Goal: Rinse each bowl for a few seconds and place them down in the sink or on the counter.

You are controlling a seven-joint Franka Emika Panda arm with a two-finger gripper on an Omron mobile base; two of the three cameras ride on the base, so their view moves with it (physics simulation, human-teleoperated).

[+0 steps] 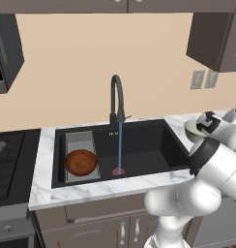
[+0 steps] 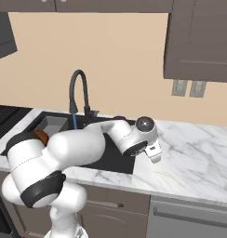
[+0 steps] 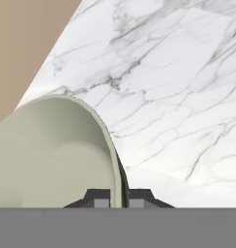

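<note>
**Pale bowl pinched at the rim, above the marble**

Jaws clenched on the rim of the pale cream-grey bowl [image 3: 52,155], one dark fingertip [image 3: 98,197] inside the wall and the other outside, as seen in the hand view. Bowl tilted there, greenish inside facing the camera, veined white surface [image 3: 178,87] stretching beyond it to a tan wall. Gripper [image 2: 155,155] at the end of the white arm, hanging over the marble just right of the sink [image 1: 154,145] in the right base view. Same pale bowl glimpsed at the hand in the left base view [image 1: 192,128], over the surface beside the basin's right edge. Farther in, reddish-brown bowl [image 1: 81,162] resting on the grey ribbed tray [image 1: 81,140] at the left end of the black basin. Thin blue stream of water [image 1: 120,145] falling from the black gooseneck faucet [image 1: 117,99] onto the red drain [image 1: 118,171]. Beyond, tan wall with two grey outlets [image 1: 203,79] and dark cabinets overhead.
</note>
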